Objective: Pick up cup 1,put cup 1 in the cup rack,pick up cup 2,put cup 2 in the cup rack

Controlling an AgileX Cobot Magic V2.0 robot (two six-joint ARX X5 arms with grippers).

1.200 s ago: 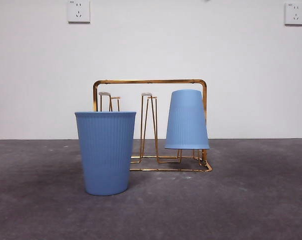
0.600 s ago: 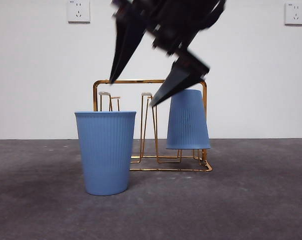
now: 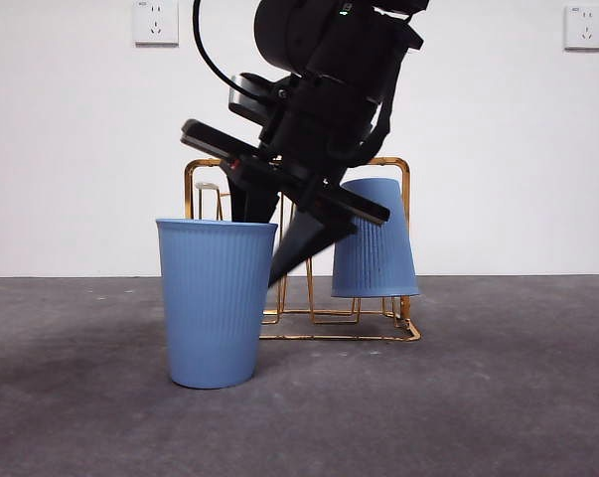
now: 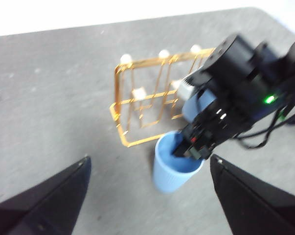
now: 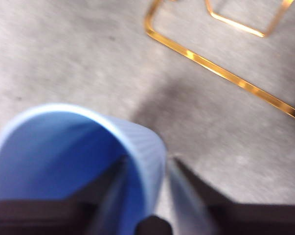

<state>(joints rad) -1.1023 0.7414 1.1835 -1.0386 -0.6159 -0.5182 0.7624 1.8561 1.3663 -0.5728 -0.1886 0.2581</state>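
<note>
On the left of the front view, a pale blue ribbed plastic cup stands upright on the grey tabletop, mouth up, its long axis vertical, narrowing toward its base. It sits just in front of the left part of the gold-coloured wire cup rack, well forward of the rack's base bar.

The right end effector comes down from above at a slant over this cup's right rim. One black jaw dips inside the mouth and the other runs down outside the wall, so the rim lies between them. The right wrist view shows the same: the cup wall stands between the two jaws, which are parted and straddle it; whether they press on it cannot be told from the blurred picture.

Behind the arm, the cup rack stands with its arched frame upright and its white-tipped prongs pointing up. On its right side a second pale blue ribbed cup hangs upside down over a prong, mouth down, long axis vertical, base uppermost.

The left end effector hangs high above the tabletop, well apart from everything, its jaws spread wide and holding nothing.
</note>
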